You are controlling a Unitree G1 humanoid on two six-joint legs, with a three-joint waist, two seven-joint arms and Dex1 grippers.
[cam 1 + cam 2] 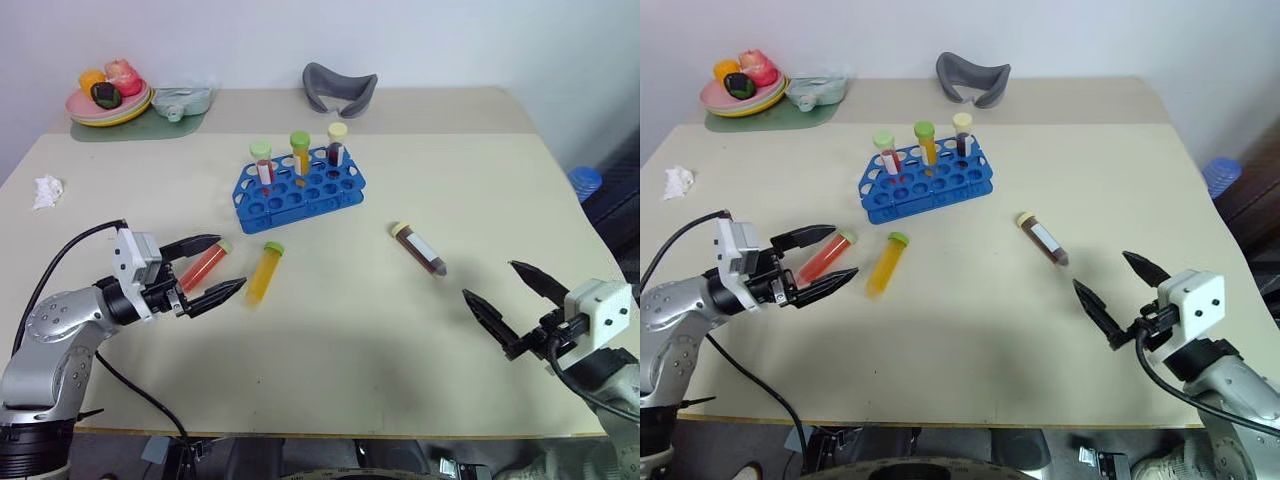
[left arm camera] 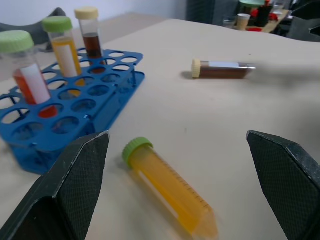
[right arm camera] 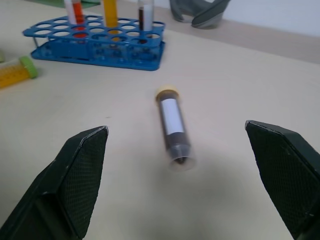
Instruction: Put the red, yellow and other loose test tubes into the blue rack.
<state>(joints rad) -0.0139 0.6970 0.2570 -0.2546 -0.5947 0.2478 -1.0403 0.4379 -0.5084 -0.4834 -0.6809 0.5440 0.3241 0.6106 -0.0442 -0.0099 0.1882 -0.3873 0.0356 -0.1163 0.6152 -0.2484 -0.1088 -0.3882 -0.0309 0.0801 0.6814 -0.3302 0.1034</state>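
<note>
Beige table (image 1: 330,330): blue rack (image 1: 300,190), three loose tubes (image 1: 265,272), plate (image 1: 108,105).

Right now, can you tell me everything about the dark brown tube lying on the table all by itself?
The dark brown tube is a clear plastic-looking test tube with a pale yellow screw cap and a white label along its side. It holds dark brown liquid. It lies flat on the beige table, cap toward the blue rack, pointed tip toward the right hand. Nothing touches it but the table; the open right hand sits apart from it.
</note>
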